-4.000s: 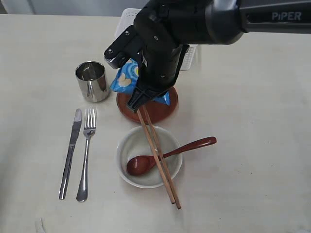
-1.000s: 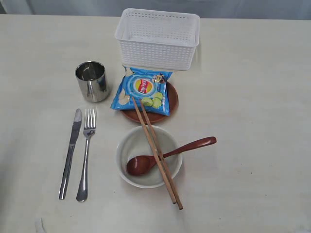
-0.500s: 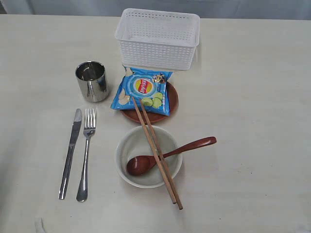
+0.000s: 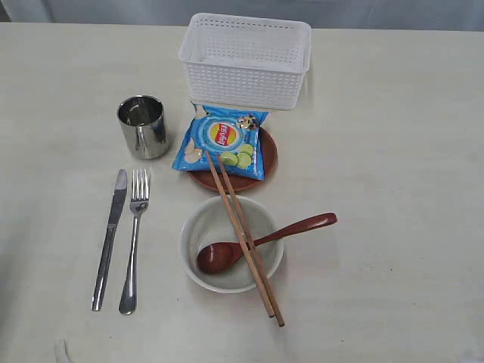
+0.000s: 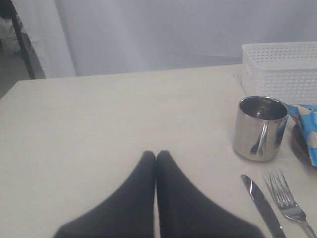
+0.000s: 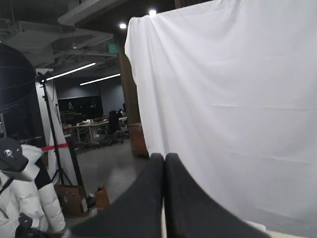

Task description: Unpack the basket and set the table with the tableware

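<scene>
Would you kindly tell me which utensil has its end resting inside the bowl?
The reddish-brown wooden spoon: its scoop lies in the bowl. The chopsticks only bridge the rim, and the knife and fork lie flat on the table.

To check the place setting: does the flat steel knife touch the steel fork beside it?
Apart. The exterior view shows a strip of cream table between the steel knife and steel fork along their whole length.

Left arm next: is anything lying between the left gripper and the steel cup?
Nothing visible does. In the left wrist view only bare table lies between the shut left gripper and the cup. The knife and fork lie off that line.
</scene>
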Controlling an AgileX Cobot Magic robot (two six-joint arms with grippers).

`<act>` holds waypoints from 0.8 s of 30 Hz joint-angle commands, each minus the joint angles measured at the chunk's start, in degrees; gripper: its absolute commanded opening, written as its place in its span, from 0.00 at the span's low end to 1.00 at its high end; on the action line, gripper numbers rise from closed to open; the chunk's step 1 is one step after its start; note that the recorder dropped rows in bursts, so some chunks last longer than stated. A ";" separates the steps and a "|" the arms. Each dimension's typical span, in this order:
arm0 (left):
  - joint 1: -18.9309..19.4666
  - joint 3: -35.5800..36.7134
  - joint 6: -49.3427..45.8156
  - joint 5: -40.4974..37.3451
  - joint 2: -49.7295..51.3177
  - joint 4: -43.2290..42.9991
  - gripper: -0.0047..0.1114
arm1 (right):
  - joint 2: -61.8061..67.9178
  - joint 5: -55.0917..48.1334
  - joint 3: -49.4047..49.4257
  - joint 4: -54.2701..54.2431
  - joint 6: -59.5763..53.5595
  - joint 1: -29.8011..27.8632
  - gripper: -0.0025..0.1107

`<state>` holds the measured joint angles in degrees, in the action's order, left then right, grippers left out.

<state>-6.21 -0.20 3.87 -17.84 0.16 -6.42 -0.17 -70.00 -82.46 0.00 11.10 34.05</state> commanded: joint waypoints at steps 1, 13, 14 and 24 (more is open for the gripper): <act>-0.37 0.20 0.00 0.41 -0.16 0.63 0.04 | 0.17 0.04 3.88 -7.52 0.26 -5.55 0.02; -0.37 0.20 0.00 0.41 -0.16 0.63 0.04 | 0.17 0.04 9.79 -15.07 0.26 -18.15 0.02; -0.37 0.20 0.00 0.41 -0.16 0.63 0.04 | 0.17 0.04 10.48 -14.95 0.26 -18.56 0.02; -0.37 0.20 0.00 0.41 -0.16 0.63 0.04 | 0.17 19.58 14.09 -7.62 0.26 -20.61 0.02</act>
<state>-6.21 -0.20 3.87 -17.84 0.16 -6.42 -0.17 -62.23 -69.09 -10.26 11.10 13.79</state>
